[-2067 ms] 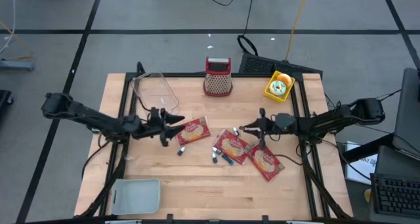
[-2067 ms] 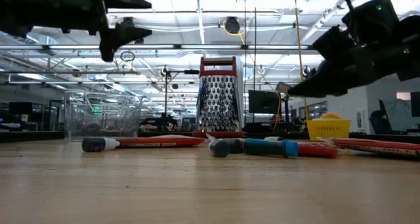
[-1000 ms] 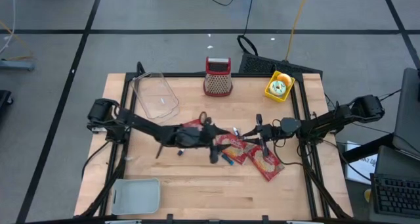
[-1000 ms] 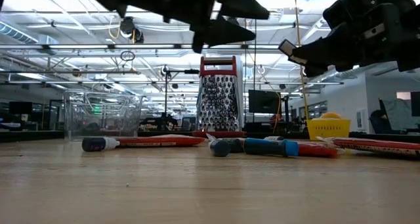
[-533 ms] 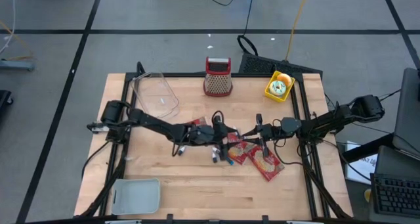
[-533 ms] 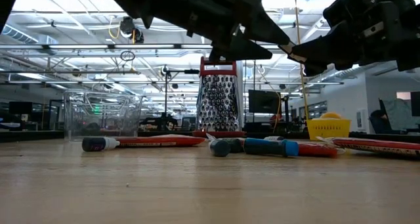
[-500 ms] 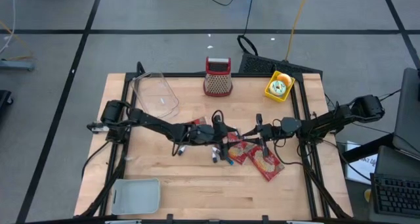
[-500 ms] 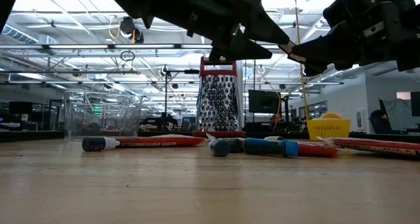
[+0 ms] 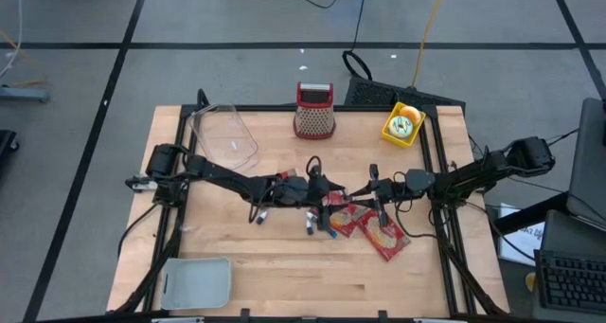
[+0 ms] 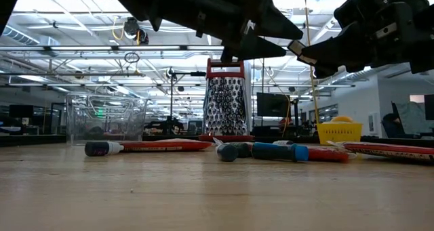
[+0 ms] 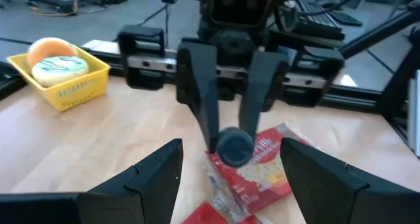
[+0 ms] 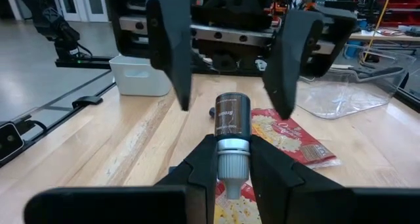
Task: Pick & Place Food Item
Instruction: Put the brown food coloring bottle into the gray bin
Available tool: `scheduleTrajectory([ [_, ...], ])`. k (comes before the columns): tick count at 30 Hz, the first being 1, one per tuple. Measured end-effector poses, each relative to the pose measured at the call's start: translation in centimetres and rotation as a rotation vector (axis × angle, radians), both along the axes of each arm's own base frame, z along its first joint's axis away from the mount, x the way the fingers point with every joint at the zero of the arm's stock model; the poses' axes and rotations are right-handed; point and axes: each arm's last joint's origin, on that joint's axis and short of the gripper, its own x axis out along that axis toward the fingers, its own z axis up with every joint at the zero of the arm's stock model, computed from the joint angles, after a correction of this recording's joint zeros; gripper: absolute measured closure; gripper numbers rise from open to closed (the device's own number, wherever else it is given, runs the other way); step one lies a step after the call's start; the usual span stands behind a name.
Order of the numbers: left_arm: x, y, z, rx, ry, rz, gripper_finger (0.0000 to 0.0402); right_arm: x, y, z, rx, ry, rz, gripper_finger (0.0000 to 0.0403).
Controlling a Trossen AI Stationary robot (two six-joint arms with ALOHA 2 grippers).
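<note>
On the wooden surface (image 10: 203, 190) lie flat red packets (image 10: 159, 146) and small bottles in a row, from near the left edge to the right edge. Behind them stand a clear container (image 10: 105, 119), a box grater (image 10: 225, 99) and a yellow basket (image 10: 339, 131) — both dark arms hang above, the left gripper (image 10: 288, 43) just beside the right gripper (image 10: 305, 55).

Left pincer (image 9: 327, 198) gapes wide — right pincer (image 9: 358, 196) pinched, facing it.

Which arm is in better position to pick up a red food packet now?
Left. Its claw is open above the red packets, while the right claw is already shut on a small bottle.
</note>
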Motion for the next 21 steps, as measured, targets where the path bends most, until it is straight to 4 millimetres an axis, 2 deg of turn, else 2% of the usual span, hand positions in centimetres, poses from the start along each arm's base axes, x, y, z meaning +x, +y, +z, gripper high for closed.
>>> scheduleTrajectory([
  [5, 0.1, 0.0, 0.3, 0.004, -0.029, -0.005, 0.0144, 0.0, 0.0, 0.0, 0.000, 0.000, 0.000, 0.0344],
  [10, 0.6, 0.2, -1.2, -0.018, -0.017, -0.009, 0.0144, 0.0, 0.0, 0.0, 0.000, 0.000, -0.001, 0.0344],
  [14, 0.8, 0.5, -1.7, -0.046, -0.028, -0.010, 0.0144, 0.0, 0.0, 0.0, 0.000, 0.000, -0.001, 0.0344],
  [21, 0.8, 0.7, -1.3, -0.039, -0.040, -0.005, 0.0144, 0.0, 0.0, 0.0, 0.000, 0.002, -0.001, 0.0344],
])
